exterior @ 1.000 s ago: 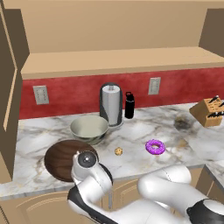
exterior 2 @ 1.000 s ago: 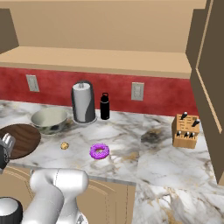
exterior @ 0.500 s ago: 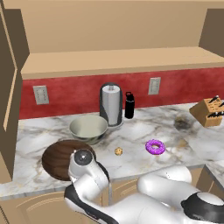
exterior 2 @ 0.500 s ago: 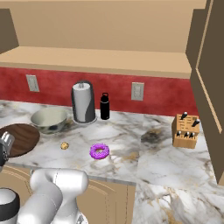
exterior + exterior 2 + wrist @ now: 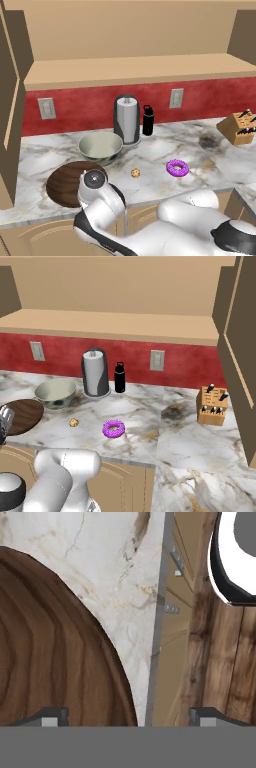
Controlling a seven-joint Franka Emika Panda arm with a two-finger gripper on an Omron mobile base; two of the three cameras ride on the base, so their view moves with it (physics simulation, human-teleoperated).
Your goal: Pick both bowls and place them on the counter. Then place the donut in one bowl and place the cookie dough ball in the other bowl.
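The wide dark brown wooden bowl [image 5: 62, 180] [image 5: 22, 413] rests on the marble counter [image 5: 165, 145] near its front left edge. Behind it stands the pale grey-green ceramic bowl [image 5: 100, 146] [image 5: 55, 392], empty. The tiny tan cookie dough ball [image 5: 135, 173] [image 5: 73, 422] and the purple donut [image 5: 177, 167] [image 5: 114, 429] lie on the marble to the right. My gripper [image 5: 127, 714] is open above the wooden bowl's [image 5: 50, 652] rim, one fingertip over the wood, the other past the counter [image 5: 115, 572] edge. My arm covers the bowl's near right rim in the left base view.
A paper towel holder [image 5: 127, 119] and a black bottle [image 5: 148, 120] stand at the red back wall. A knife block [image 5: 239, 128] sits far right. Tan cabinet doors [image 5: 175, 637] drop below the counter edge. A tall cabinet side bounds the left.
My arm's wrist has shifted slightly to the left over the wooden bowl's near rim. The bowls have shifted slightly to the left; the donut and dough ball have not moved.
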